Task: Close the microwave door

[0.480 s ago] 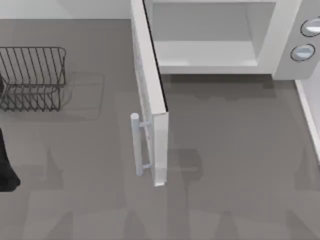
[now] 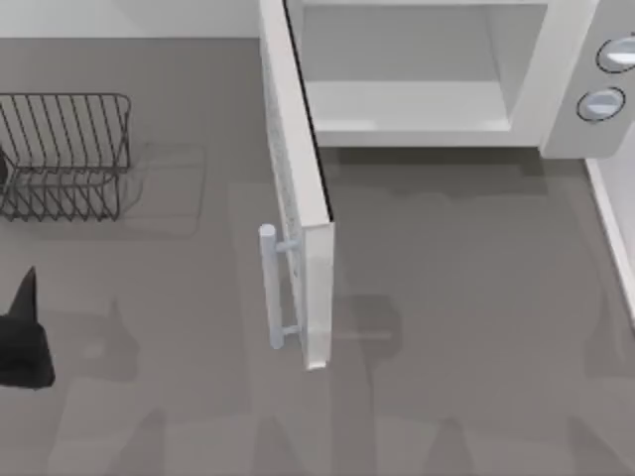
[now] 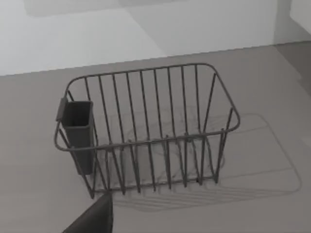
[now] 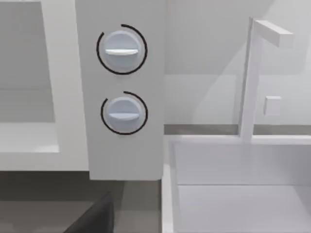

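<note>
the microwave door point(image 2: 298, 188) stands wide open, swung out from the microwave point(image 2: 437, 79) at the tabletop's point(image 2: 456, 327) back. my left gripper point(image 2: 22, 337) sits at the left edge near the wire rack point(image 2: 64, 154); i cannot tell how it's set.

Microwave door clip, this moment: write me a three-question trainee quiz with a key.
1. True or false: the microwave door is shut against the microwave.
2. Which gripper shows at the top view's left edge, below the wire rack? A) left gripper B) right gripper
3. Fill in: the door's bar handle faces the table's ____ side in the top view.

Key:
1. False. The door stands wide open, edge toward the camera, with the pale cavity exposed.
2. A. The left gripper is there, apart from both door and rack.
3. Left.
</note>
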Tool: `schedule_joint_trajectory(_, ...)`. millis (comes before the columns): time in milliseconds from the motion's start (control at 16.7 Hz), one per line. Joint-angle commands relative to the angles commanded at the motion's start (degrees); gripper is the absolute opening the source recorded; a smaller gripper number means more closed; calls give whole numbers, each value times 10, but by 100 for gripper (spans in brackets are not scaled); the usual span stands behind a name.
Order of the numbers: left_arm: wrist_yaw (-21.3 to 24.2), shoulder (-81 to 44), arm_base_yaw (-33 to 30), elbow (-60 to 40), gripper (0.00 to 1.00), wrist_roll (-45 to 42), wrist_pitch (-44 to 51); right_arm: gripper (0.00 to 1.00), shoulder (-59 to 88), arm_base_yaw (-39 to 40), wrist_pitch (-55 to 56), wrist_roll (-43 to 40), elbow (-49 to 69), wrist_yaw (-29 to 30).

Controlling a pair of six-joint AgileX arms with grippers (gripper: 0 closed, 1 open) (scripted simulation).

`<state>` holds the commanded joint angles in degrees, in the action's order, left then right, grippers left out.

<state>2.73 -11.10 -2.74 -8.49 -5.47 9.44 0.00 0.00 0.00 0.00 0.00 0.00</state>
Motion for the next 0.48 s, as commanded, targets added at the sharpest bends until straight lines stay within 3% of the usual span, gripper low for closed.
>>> schedule_joint_trajectory(480, 71, -338, -70, -307, 100, -167, 289, 100, 0, 0, 0, 0, 0, 0)
